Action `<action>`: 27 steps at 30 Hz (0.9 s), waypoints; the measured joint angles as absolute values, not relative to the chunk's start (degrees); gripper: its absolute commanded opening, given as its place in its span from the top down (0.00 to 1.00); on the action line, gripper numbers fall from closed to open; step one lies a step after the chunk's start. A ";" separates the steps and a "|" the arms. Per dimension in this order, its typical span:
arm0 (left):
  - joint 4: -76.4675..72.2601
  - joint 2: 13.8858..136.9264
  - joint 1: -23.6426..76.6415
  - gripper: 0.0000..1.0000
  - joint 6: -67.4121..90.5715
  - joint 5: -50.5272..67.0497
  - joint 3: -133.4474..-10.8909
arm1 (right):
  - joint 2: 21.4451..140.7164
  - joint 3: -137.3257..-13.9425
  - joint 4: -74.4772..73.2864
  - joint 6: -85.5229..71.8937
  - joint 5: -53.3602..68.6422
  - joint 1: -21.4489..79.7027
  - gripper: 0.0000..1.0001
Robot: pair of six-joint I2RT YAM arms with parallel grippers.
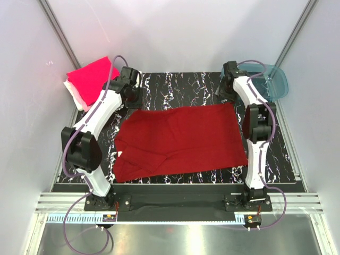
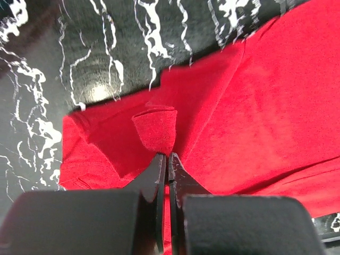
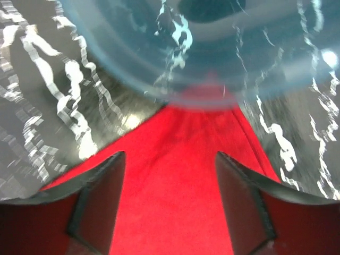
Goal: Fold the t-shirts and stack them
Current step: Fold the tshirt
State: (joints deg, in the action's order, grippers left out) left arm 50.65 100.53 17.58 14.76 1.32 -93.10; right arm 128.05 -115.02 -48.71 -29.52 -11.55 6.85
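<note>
Cloth of the dark red t-shirt (image 1: 180,138), spread on the marbled worktop (image 1: 175,85), is pinched between the left fingers (image 2: 155,178); the right fingers (image 3: 101,196) stand apart above its corner.

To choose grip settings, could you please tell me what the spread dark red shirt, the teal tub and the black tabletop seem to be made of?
Dark red short-sleeved shirt: soft matte knit cloth, probably cotton; it creases and bunches in the left pincer. Teal see-through tub: smooth glossy plastic; white veins show through it. Black white-veined tabletop: marble-look, faintly shiny, possibly printed laminate.
</note>
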 measured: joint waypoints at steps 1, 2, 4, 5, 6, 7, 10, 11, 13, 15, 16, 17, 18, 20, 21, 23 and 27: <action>50.50 99.90 17.58 1.00 14.76 1.30 -93.10 | 130.04 -116.68 -49.45 -29.39 -11.73 6.85 0.29; 50.46 99.39 17.58 1.00 14.76 1.28 -93.10 | 131.76 -117.89 -49.67 -29.32 -11.97 6.85 0.30; 50.48 99.00 17.58 1.00 14.76 1.30 -93.10 | 134.98 -119.42 -50.06 -29.28 -12.53 6.85 0.30; 50.48 98.96 17.58 1.00 14.76 1.28 -93.10 | 136.07 -119.52 -50.15 -29.26 -12.69 6.85 0.30; 50.52 98.96 17.58 1.00 14.76 1.28 -93.10 | 136.99 -119.52 -50.48 -29.26 -12.88 6.85 0.31; 50.57 98.96 17.58 1.00 14.76 1.28 -93.10 | 137.71 -119.50 -50.70 -29.23 -13.02 6.85 0.32; 50.54 98.94 17.58 1.00 14.76 1.21 -93.10 | 138.56 -119.42 -50.39 -29.08 -13.43 6.85 0.40; 50.57 98.94 17.54 1.00 14.76 1.17 -93.10 | 138.56 -119.42 -50.15 -29.06 -13.65 6.85 0.42; 50.52 98.94 17.47 1.00 14.76 1.08 -93.10 | 138.56 -119.33 -49.74 -28.86 -14.04 6.85 0.51; 50.52 98.94 17.37 1.00 14.76 0.99 -93.10 | 138.61 -119.20 -49.10 -28.82 -14.15 6.81 0.53; 50.54 98.94 17.30 1.00 14.76 0.95 -93.10 | 138.61 -119.11 -48.86 -28.84 -14.15 6.81 0.53; 50.52 98.94 17.21 1.00 14.76 0.91 -93.10 | 138.61 -119.02 -48.69 -28.82 -14.15 6.81 0.48; 50.52 98.94 17.15 1.00 14.76 0.89 -93.10 | 138.61 -119.00 -48.66 -28.82 -14.20 6.79 0.43; 50.52 98.94 16.95 1.00 14.79 0.89 -93.10 | 138.58 -118.91 -48.38 -28.82 -14.44 6.72 0.31; 50.52 98.94 16.86 1.00 14.76 0.89 -93.10 | 138.52 -118.78 -48.16 -28.82 -14.50 6.66 0.30; 50.52 98.94 16.80 1.00 14.79 0.89 -93.10 | 138.21 -118.19 -47.62 -28.67 -14.55 6.44 0.28; 50.52 98.94 16.58 1.00 14.79 0.89 -93.10 | 137.49 -116.90 -46.76 -28.42 -14.59 5.98 0.31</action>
